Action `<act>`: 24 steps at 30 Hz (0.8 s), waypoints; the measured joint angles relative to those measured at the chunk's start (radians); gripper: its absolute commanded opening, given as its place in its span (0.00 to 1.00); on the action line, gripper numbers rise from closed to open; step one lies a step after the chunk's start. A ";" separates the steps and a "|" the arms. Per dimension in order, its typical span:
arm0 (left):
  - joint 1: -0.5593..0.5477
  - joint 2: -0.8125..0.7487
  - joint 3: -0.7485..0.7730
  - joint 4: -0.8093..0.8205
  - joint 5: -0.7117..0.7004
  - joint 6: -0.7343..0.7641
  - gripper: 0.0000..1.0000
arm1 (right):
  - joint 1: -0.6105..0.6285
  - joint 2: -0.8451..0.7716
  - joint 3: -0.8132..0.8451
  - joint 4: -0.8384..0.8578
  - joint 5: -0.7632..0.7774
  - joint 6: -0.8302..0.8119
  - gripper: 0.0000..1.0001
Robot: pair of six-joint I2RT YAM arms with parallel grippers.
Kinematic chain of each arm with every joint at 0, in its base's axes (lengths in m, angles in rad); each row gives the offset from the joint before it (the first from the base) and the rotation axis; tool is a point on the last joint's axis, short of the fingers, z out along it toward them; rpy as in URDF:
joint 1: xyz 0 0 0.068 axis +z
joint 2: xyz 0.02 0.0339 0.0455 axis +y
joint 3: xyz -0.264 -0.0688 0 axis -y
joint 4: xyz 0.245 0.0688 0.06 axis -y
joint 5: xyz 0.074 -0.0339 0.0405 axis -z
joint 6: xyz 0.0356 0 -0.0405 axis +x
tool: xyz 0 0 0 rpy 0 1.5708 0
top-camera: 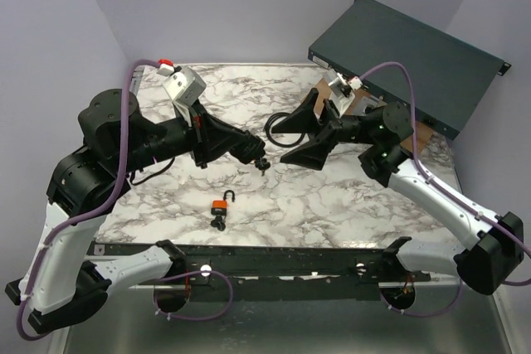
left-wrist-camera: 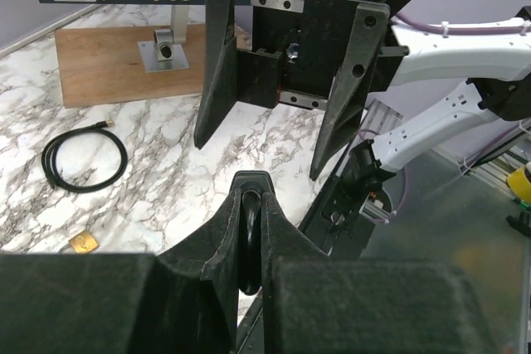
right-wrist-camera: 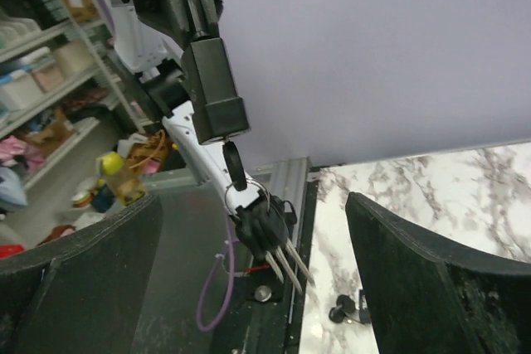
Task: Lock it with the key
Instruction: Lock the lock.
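left hand (top-camera: 260, 157): clamped shut on the top of the key bunch (right-wrist-camera: 270, 236), raised over mid bench (top-camera: 332, 196)
right hand (top-camera: 275, 144): wide open, empty, facing the left hand, close by
key bunch: hangs in the air between both hands, off the bench
key axis: roughly vertical; blades fan down, tilted to the right in the right wrist view
key handling: light, stiff metal; likely swings on its ring; take one black head, leave the blade free
padlock (top-camera: 221, 206): orange, lies on the bench toward the near edge, below the left hand, apart from both
padlock axis: near to far, shackle at the far end, looks open
padlock handling: small, dense, rigid, probably slippery; pinch the body's flat sides
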 measured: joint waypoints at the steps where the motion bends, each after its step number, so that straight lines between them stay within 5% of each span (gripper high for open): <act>1: 0.008 0.007 0.007 0.001 0.010 -0.003 0.00 | 0.000 0.023 0.000 0.065 -0.028 0.046 0.90; 12: 0.046 0.068 0.031 0.050 0.100 -0.051 0.00 | 0.000 0.187 0.035 0.507 -0.120 0.390 0.71; 24: 0.069 0.089 0.031 0.111 0.147 -0.084 0.00 | 0.016 0.191 0.036 0.533 -0.122 0.418 0.63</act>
